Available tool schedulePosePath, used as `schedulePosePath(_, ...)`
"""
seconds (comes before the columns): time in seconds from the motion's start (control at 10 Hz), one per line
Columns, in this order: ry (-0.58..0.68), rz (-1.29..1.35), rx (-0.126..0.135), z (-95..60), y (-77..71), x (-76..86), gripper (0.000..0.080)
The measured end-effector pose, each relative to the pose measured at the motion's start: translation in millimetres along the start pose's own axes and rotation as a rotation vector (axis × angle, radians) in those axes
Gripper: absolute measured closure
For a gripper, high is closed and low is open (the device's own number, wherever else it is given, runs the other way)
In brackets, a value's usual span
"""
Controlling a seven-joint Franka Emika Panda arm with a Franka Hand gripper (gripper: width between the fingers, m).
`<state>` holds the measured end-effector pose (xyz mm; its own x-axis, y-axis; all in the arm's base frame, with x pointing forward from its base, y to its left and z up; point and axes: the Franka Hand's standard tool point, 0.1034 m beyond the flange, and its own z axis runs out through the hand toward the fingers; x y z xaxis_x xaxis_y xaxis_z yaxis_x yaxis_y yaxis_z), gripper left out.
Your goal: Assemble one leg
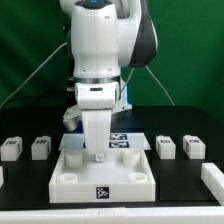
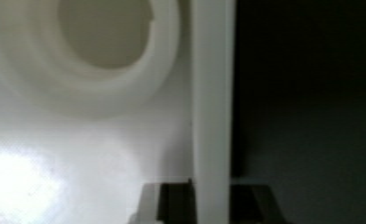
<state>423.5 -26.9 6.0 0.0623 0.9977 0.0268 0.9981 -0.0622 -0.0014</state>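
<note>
Exterior view: the gripper [image 1: 97, 150] is down on the large flat white rimmed panel [image 1: 100, 178] near the front edge of the black worktop [image 1: 185, 118]. Its fingers are nearly together. Small white block-like plastic legs [image 1: 40, 147] with black-and-white tags stand beside the panel, two toward each side edge.

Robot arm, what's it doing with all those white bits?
The arm's gripper is down at the back edge of the big white panel. In the wrist view its dark fingers sit either side of the panel's rim, beside a round socket; they pinch it. Four small legs wait on the table, two each side, untouched.
</note>
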Motion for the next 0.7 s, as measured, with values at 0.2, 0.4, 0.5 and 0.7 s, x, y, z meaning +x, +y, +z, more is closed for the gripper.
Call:
schedulePosePath(0.2,0.015,-0.018,-0.010,0.3,12.5,23.9,0.0742)
schedulePosePath(0.4,0.027,-0.009,-0.010,0.6,35.7,51.1,0.0742)
schedulePosePath(0.5,0.033,-0.015,-0.016,0.8,46.2,64.0,0.0742)
schedulePosePath(0.7,0.043,0.008,-0.033,1.4,63.4,89.9,0.0742)
